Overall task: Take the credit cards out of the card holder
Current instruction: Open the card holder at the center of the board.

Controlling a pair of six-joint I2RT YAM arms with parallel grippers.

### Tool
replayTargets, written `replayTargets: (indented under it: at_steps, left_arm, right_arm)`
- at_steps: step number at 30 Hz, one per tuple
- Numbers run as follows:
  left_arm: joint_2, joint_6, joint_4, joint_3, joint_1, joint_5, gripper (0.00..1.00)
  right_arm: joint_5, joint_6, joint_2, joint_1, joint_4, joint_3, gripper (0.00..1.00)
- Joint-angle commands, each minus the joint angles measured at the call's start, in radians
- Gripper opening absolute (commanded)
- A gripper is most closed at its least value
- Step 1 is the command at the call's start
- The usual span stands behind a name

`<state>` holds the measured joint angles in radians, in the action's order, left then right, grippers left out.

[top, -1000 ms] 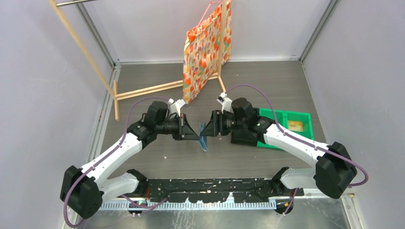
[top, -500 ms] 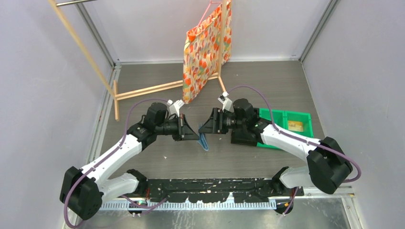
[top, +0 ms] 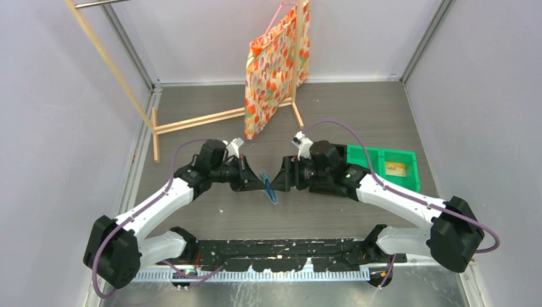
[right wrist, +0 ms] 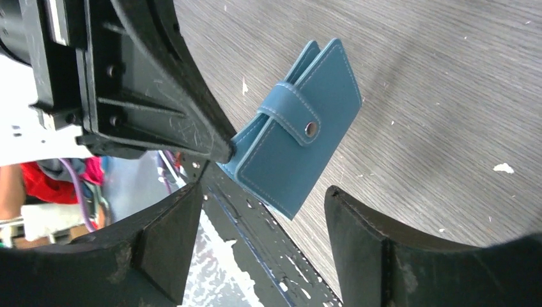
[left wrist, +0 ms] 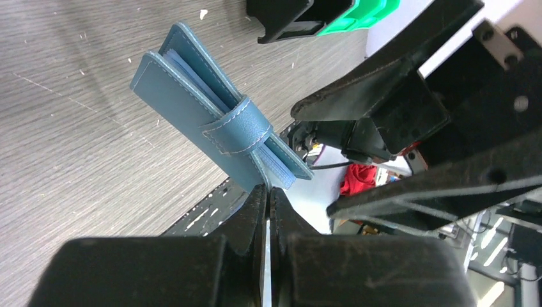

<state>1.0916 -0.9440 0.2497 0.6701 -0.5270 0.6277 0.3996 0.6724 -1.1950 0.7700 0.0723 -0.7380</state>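
Note:
The teal-blue card holder (top: 271, 193) hangs just above the table between the two arms. Its strap is snapped shut across the front (right wrist: 300, 150). My left gripper (top: 264, 184) is shut on one edge of it, fingertips pinched together (left wrist: 269, 190) under the folded leaves (left wrist: 192, 102). My right gripper (top: 278, 181) faces it from the right and stands open. Its two fingers (right wrist: 169, 240) straddle the holder's lower corner without touching it. No credit cards show in the holder, only pale blue leaves. A tan-yellow flat piece (top: 396, 169) lies in the green bin; whether it is a card I cannot tell.
A green bin (top: 383, 155) sits right of the right arm, with a black bin (left wrist: 287, 19) beside it. A patterned cloth hangs on a wooden rack (top: 198, 119) at the back. Grey walls close in both sides.
Both grippers have come slightly nearer and lower with the holder. The right gripper's jaws stand wider than before. The left grip is unchanged.

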Motion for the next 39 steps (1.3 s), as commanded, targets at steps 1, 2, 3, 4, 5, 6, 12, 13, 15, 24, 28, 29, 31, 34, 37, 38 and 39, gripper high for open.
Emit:
replayTargets:
  at_steps: [1,2,3,4,5,6,12,13,15,24,28,29,31,34,37,38,39]
  left_arm:
    - [0.024,-0.069,-0.051,0.026,0.013,0.006,0.01]
    - [0.026,-0.082,-0.044,0.032,0.015,0.002,0.01]
    - [0.024,-0.091,-0.037,0.039,0.017,-0.003,0.01]
    - [0.022,-0.098,-0.032,0.046,0.018,-0.006,0.01]
    - [0.019,-0.108,-0.019,0.053,0.020,-0.014,0.01]
    - [0.016,-0.116,-0.007,0.063,0.022,-0.017,0.01]
    - [0.024,-0.147,0.045,0.101,0.036,0.018,0.01]
    - [0.020,-0.152,0.041,0.100,0.036,0.018,0.01]
    - [0.012,-0.158,0.034,0.097,0.036,0.023,0.00]
    - [0.004,-0.171,0.050,0.089,0.038,0.030,0.01]
    - [-0.012,-0.173,0.054,0.075,0.039,0.021,0.00]
    - [-0.016,-0.168,0.062,0.078,0.039,0.014,0.01]
    - [-0.019,-0.131,0.119,0.103,0.041,-0.018,0.17]
    - [-0.035,-0.014,0.259,0.168,0.051,-0.109,0.74]
    - [-0.080,0.183,0.404,0.231,0.051,-0.198,1.00]
    - [-0.100,0.243,0.422,0.242,0.051,-0.219,1.00]
    - [-0.126,0.292,0.425,0.245,0.049,-0.234,1.00]
  right_arm:
    - [-0.115,-0.125,0.008,0.085,0.079,-0.050,0.78]
    - [-0.138,-0.149,0.011,0.110,0.082,-0.050,0.80]
    - [-0.163,-0.169,0.012,0.134,0.083,-0.050,0.80]
    - [-0.205,-0.198,0.013,0.156,0.088,-0.052,0.81]
    - [-0.241,-0.217,0.013,0.175,0.092,-0.051,0.82]
    - [-0.279,-0.225,0.009,0.188,0.093,-0.051,0.82]
    - [-0.394,-0.223,-0.021,0.231,0.039,-0.048,0.77]
    - [-0.413,-0.223,-0.032,0.235,0.017,-0.041,0.74]
    - [-0.432,-0.230,-0.071,0.238,0.012,-0.057,0.68]
    - [-0.515,-0.229,-0.121,0.280,-0.069,-0.075,0.47]
    - [-0.549,-0.212,-0.098,0.286,-0.068,-0.058,0.17]
    - [-0.562,-0.203,-0.085,0.286,-0.068,-0.050,0.06]
    - [-0.589,-0.178,-0.061,0.287,-0.050,-0.045,0.01]
    - [-0.567,-0.148,-0.041,0.277,0.031,-0.070,0.01]
    - [-0.484,-0.111,-0.060,0.231,0.212,-0.177,0.01]
    - [-0.445,-0.089,-0.063,0.209,0.262,-0.205,0.01]
    - [-0.380,-0.055,-0.069,0.175,0.293,-0.229,0.01]
